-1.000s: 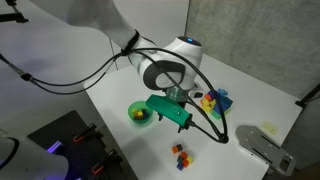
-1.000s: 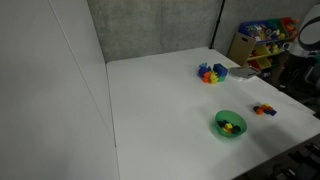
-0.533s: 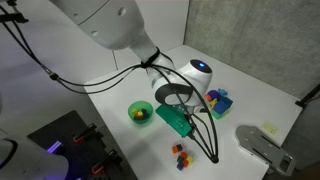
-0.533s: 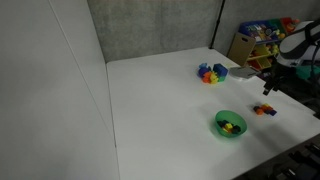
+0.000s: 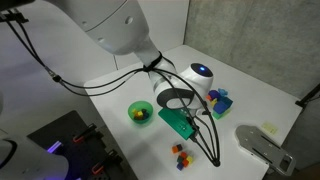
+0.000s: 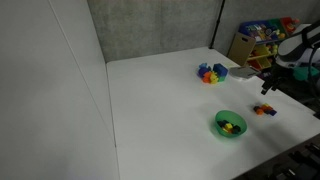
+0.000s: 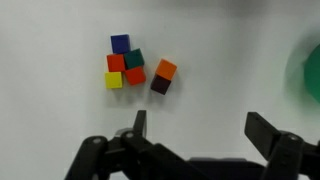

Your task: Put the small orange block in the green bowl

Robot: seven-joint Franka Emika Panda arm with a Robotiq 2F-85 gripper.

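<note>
Near the green bowl (image 7: pixel 312 70), on the white tabletop (image 6: pixel 160 100), the small orange block (image 7: pixel 166 69) sits with a dark cube (image 7: pixel 160 86) touching one of its faces. The end effector (image 7: pixel 200 135) hovers above with its jaws spread wide and nothing in them; the block lies off centre, closer to one finger. A good pick likely means centring over the block first. Turning the wrist would then let the fingers close on its free faces, followed by a straight descent.

A tight knot of little cubes (image 7: pixel 125 62) stands just beyond the block, on its side away from the bowl, and could be nudged or caught. The bowl already holds something small and yellowish (image 6: pixel 229 127). A bigger multicoloured block pile (image 6: pixel 210 73) lies well apart from the bowl.
</note>
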